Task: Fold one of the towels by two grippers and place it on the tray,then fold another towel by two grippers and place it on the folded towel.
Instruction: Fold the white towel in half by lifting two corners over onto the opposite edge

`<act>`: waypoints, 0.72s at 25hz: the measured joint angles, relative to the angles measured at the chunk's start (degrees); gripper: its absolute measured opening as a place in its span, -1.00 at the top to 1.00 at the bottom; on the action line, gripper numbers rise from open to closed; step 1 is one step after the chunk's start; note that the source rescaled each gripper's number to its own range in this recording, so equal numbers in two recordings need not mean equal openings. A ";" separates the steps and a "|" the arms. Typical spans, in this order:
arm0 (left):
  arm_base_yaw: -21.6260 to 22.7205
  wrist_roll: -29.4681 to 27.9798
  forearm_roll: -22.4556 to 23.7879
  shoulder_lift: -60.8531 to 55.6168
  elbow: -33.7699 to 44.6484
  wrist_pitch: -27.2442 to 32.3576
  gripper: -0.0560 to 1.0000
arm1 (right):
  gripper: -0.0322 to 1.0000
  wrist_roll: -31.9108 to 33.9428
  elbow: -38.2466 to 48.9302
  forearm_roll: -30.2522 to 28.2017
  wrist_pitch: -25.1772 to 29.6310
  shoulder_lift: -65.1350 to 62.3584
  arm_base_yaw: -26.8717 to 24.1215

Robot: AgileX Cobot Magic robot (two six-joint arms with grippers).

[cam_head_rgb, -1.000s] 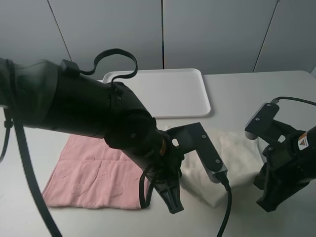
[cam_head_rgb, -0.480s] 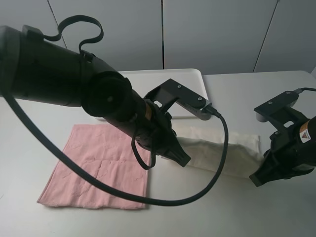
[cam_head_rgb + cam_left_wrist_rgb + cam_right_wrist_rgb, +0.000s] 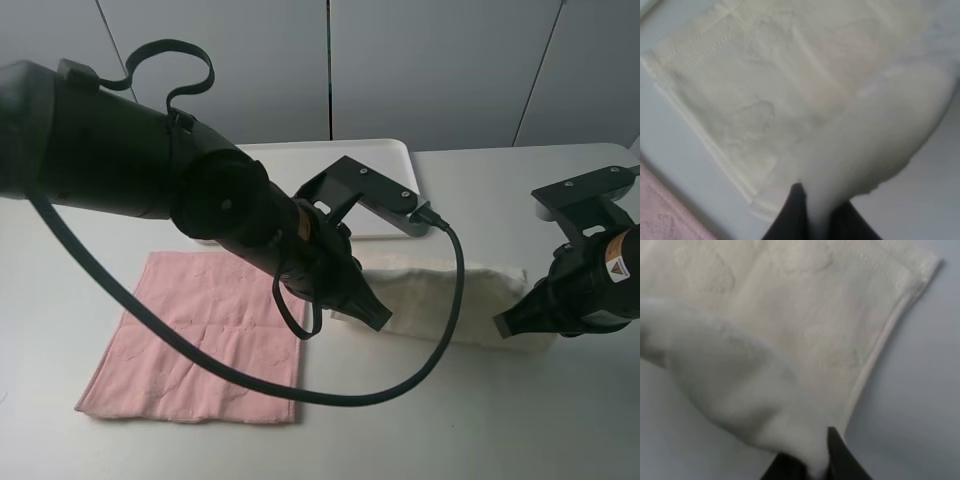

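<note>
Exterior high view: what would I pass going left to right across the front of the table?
Pink towel → left end effector, pinching the cream towel's left end → cream towel → right end effector, pinching its right end.

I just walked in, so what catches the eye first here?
The huge black left arm dominates the high view. The left pincer and right pincer each pinch an end of the cream towel, mid-fold. A pink towel lies flat at left, the white tray behind.
</note>
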 joint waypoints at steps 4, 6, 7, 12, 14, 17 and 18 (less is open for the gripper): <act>0.00 -1.17 0.00 1.09 0.00 -1.13 0.79 | 0.78 8.31 0.00 -5.94 -1.97 0.00 0.00; 0.00 -2.40 0.40 1.34 0.00 -1.53 0.58 | 0.56 11.17 0.00 -8.09 -3.43 0.00 0.00; 0.10 -2.85 0.53 1.34 0.00 -1.83 0.43 | 0.46 12.24 0.00 -9.43 -4.27 0.00 0.00; 1.62 -5.17 0.66 1.34 0.00 -3.53 -0.53 | -0.39 19.61 0.00 -16.78 -5.32 0.00 0.00; 2.92 -6.64 0.77 1.34 0.00 -3.78 -0.81 | -0.78 22.71 0.00 -20.71 -4.68 0.00 0.00; 4.36 -7.49 0.88 1.34 0.00 -3.86 -0.97 | -0.98 27.07 0.00 -23.80 -2.99 0.00 0.00; 4.61 -7.61 0.88 1.34 0.00 -3.86 -0.98 | -0.99 28.16 0.00 -24.20 -2.58 0.00 0.00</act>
